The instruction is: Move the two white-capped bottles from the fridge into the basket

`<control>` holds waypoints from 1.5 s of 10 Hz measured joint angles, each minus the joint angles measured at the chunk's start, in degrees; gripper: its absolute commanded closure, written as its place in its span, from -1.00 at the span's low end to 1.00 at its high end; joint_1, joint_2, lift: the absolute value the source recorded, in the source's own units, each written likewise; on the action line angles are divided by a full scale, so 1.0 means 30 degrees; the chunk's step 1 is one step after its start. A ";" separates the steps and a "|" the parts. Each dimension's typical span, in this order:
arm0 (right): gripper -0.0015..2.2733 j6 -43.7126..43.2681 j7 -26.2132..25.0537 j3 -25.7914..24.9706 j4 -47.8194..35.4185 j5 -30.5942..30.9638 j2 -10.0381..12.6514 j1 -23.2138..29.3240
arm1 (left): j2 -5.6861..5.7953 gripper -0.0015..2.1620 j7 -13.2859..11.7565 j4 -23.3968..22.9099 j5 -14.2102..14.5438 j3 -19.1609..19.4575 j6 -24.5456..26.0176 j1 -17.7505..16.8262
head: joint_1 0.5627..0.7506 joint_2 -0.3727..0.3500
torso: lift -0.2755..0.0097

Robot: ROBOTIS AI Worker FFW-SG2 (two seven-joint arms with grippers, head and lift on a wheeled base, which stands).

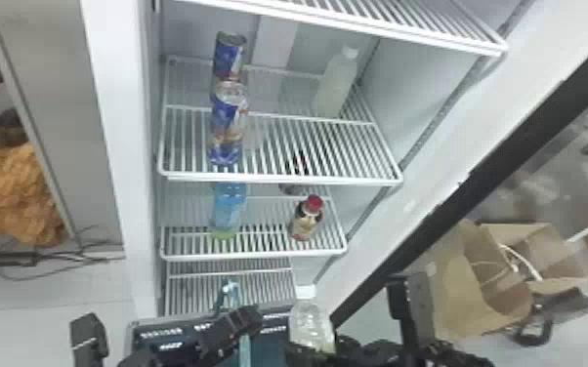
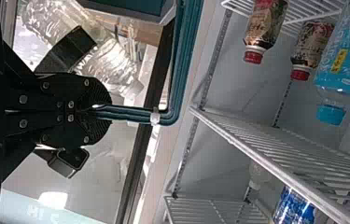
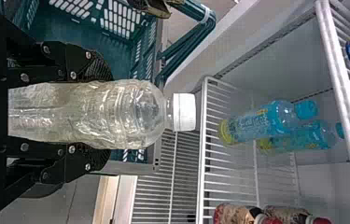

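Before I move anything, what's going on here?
The right gripper is holding one white-capped bottle upright by the basket, outside the fridge. The left gripper is closed on the basket's handle. The other white-capped bottle stands on a fridge shelf, towards the back right, so it has yet to be fetched.

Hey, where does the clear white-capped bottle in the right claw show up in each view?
Head view: the bottle is at the bottom, just right of centre.
Left wrist view: upper left, slanting and partly covered, the bottle.
Right wrist view: left of centre, lying sideways, the bottle between the right claw's fingers.
Shared landmark: the red-capped bottles on a fridge shelf.
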 measured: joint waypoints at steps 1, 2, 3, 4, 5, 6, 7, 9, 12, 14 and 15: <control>-0.21 -0.0222 0.0012 0.0211 0.0260 -0.0061 0.0010 -0.0152 | -0.0009 0.08 0.0000 0.0000 0.0020 0.0015 -0.0024 0.0000 | 0.41 -0.94 | 0.93; -0.21 -0.0344 0.0014 0.0368 0.0373 -0.0087 0.0015 -0.0278 | -0.0017 0.08 0.0000 0.0000 0.0026 0.0021 -0.0030 0.0000 | 0.41 -0.94 | 0.93; -0.21 -0.0428 0.0012 0.0427 0.0389 -0.0107 0.0016 -0.0337 | -0.0020 0.08 0.0000 0.0000 0.0027 0.0021 -0.0031 0.0000 | 0.41 -0.94 | 0.93; -0.33 -0.0460 0.0012 0.0442 0.0405 -0.0132 0.0016 -0.0375 | -0.0020 0.08 0.0000 0.0000 0.0028 0.0021 -0.0043 0.0000 | 0.41 -0.94 | 0.93; -0.53 -0.0466 0.0012 0.0448 0.0437 -0.0145 0.0016 -0.0389 | -0.0024 0.08 0.0000 0.0000 0.0028 0.0021 -0.0068 0.0000 | 0.41 -0.94 | 0.93; -0.55 -0.0468 0.0011 0.0466 0.0435 -0.0092 0.0016 -0.0393 | -0.0027 0.08 0.0000 0.0000 0.0028 0.0021 -0.0078 0.0000 | 0.41 -0.94 | 0.93; -0.55 -0.0468 0.0022 0.0477 0.0398 -0.0017 0.0016 -0.0394 | -0.0027 0.08 0.0000 0.0000 0.0028 0.0021 -0.0079 0.0000 | 0.41 -0.94 | 0.93; -0.54 -0.0598 0.0050 0.0481 0.0328 0.0053 0.0017 -0.0392 | -0.0027 0.08 0.0010 -0.0006 0.0060 0.0033 -0.0081 -0.0003 | 0.41 -0.94 | 0.93; -0.53 -0.1724 0.0070 0.0341 -0.0039 0.0692 0.0053 -0.0260 | -0.0026 0.08 -0.0018 -0.0001 0.0089 0.0061 -0.0140 0.0032 | 0.41 -0.94 | 0.93; -0.53 -0.3790 0.0020 0.0008 -0.0617 0.1943 0.0170 -0.0084 | -0.0027 0.08 -0.0029 -0.0001 0.0104 0.0060 -0.0170 0.0048 | 0.41 -0.94 | 0.93; -0.53 -0.4842 -0.0207 -0.0219 -0.0952 0.2456 0.0248 -0.0017 | -0.0027 0.08 -0.0029 -0.0001 0.0104 0.0060 -0.0170 0.0048 | 0.41 -0.94 | 0.93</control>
